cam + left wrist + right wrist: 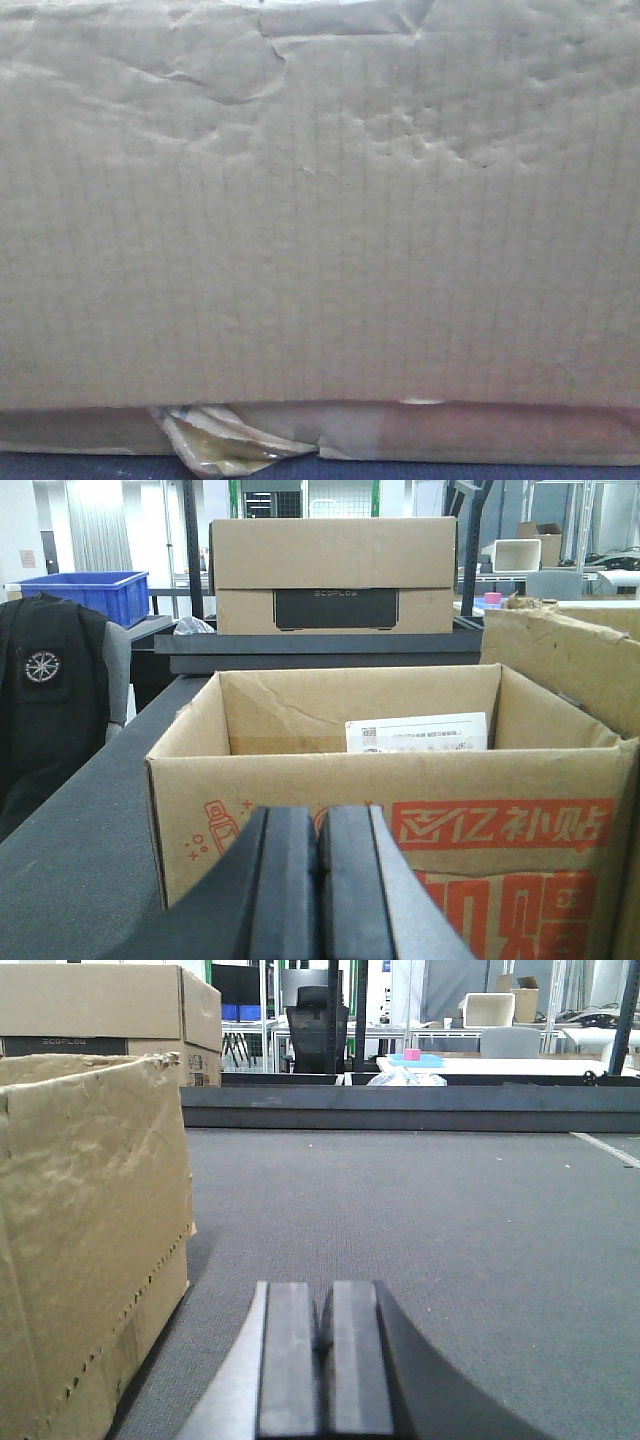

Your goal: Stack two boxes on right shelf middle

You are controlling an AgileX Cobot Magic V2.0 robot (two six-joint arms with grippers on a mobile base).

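In the front view a plain cardboard box wall (320, 220) fills the frame, very close to the camera. In the left wrist view an open box with red print (400, 780) stands right in front of my left gripper (318, 825), which is shut and empty. A white label (417, 732) lies inside it. A torn plain box (575, 660) stands at its right. That plain box (90, 1230) also shows at the left of the right wrist view, left of my right gripper (325, 1305), which is shut and empty above grey carpet.
A closed brown box with a dark panel (335, 575) sits behind on a dark ledge (320, 650). A black chair with a jacket (50, 710) and a blue bin (85, 590) stand at the left. Grey carpet (430, 1220) stretches ahead of the right gripper.
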